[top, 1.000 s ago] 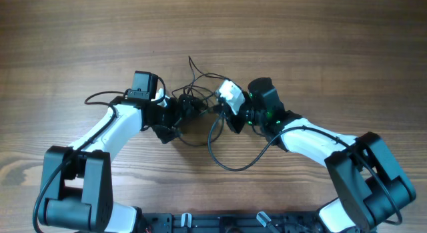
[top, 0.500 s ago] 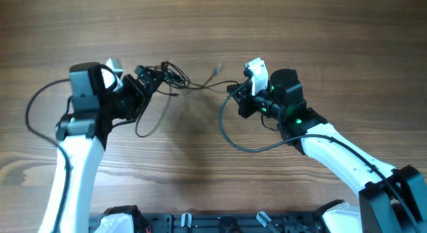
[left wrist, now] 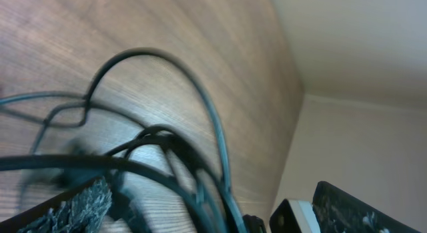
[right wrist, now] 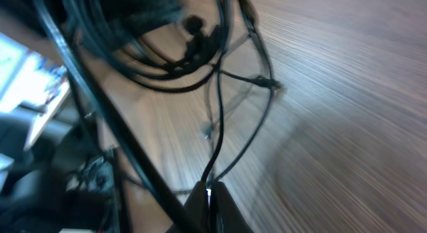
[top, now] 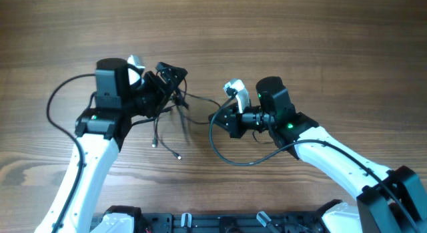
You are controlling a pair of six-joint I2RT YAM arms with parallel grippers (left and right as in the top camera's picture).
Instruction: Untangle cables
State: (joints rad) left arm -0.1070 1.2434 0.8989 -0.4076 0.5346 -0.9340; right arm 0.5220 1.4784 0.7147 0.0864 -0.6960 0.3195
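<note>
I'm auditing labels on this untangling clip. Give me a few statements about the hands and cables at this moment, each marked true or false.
1. The right hand is shut on thin strands of the cables. True.
2. The left hand is clamped tight shut. False: its fingers stand wide apart, with the cables draped between them.
3. The cables lie in a neat coil at the far edge of the table, touched by neither hand. False: they are bunched at the left hand, and a strand runs across to the right hand.
4. Loose strand ends trail from the bunch at the left hand toward the near edge. True.
</note>
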